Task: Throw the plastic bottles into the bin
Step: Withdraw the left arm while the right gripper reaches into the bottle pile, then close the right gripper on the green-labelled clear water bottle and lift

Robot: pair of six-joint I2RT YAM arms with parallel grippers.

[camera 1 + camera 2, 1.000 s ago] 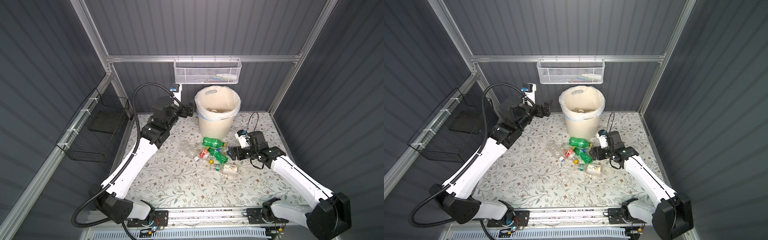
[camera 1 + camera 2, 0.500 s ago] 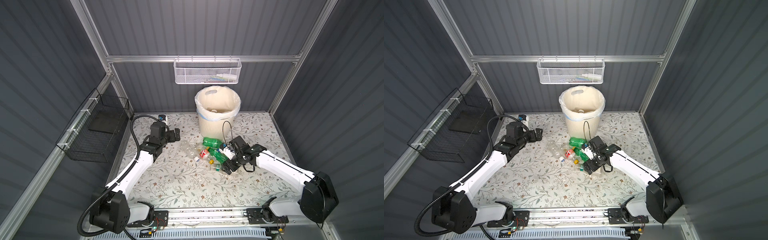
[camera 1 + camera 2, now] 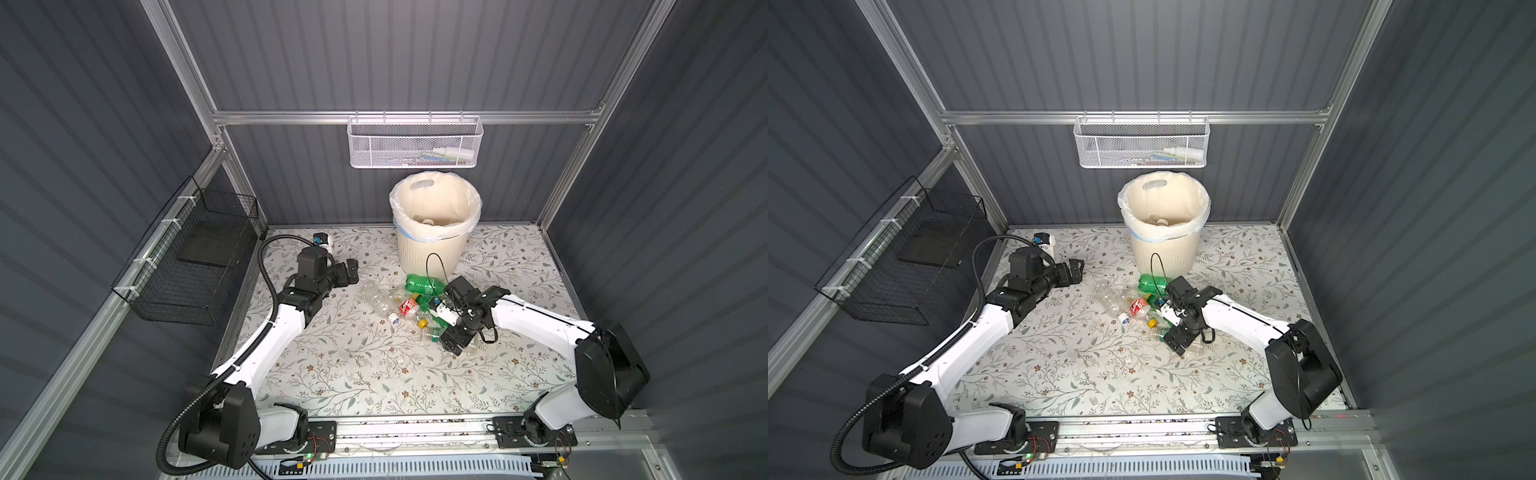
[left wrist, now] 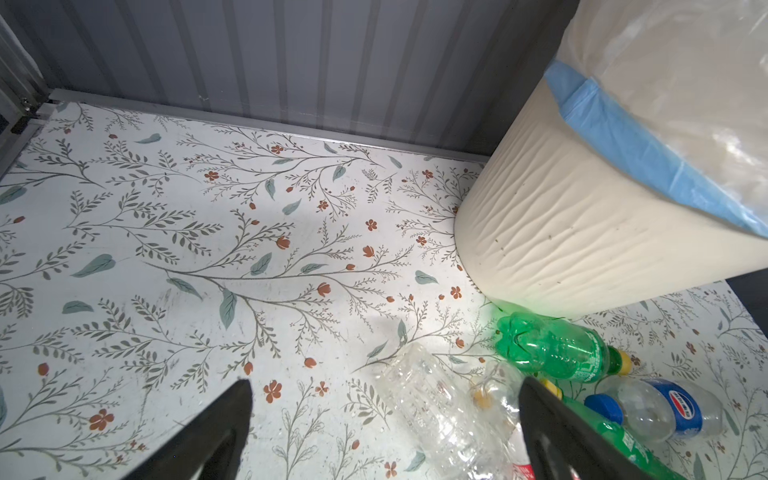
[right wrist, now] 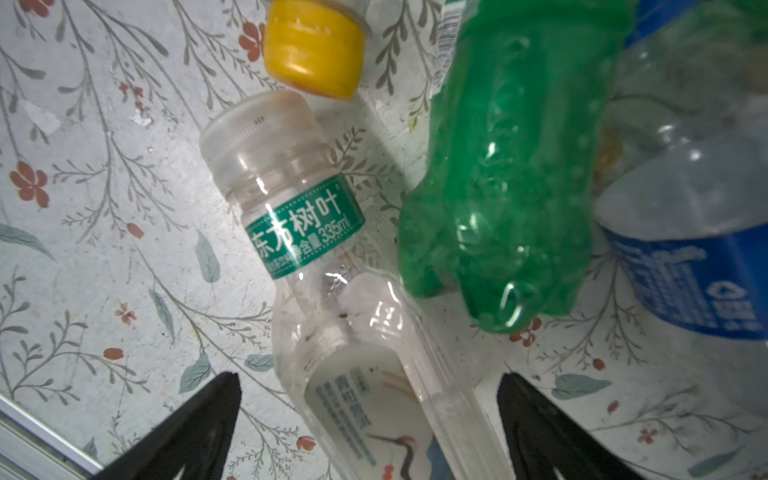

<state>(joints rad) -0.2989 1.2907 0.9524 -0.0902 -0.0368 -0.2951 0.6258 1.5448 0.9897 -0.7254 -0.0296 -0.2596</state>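
Bottles (image 3: 417, 297) lie in a loose heap on the flowery table (image 3: 353, 365), just in front of the bin (image 3: 428, 255) by the back wall, and none of them is held. Right gripper (image 5: 368, 384) hangs low over a clear bottle with a green neck band (image 5: 309, 266), jaws wide apart with the bottle's body between them. Looks like the pick is the step in hand.

To do it well it should drop straight down and close across the labelled belly, not the neck. Plastic that thin probably squashes and can squirt out sideways.

Snag: a green bottle (image 5: 511, 174) sits just beside it, with a blue-label bottle (image 5: 690, 266) behind and a yellow cap (image 5: 313, 45) by the neck, so one finger could catch the green one.

Left gripper (image 4: 385, 382) is spread open and empty too, near a crumpled clear bottle (image 4: 432, 403) on the heap's far side. A white mesh basket (image 3: 415, 143) hangs above the bin, so the carry has to come in under it.
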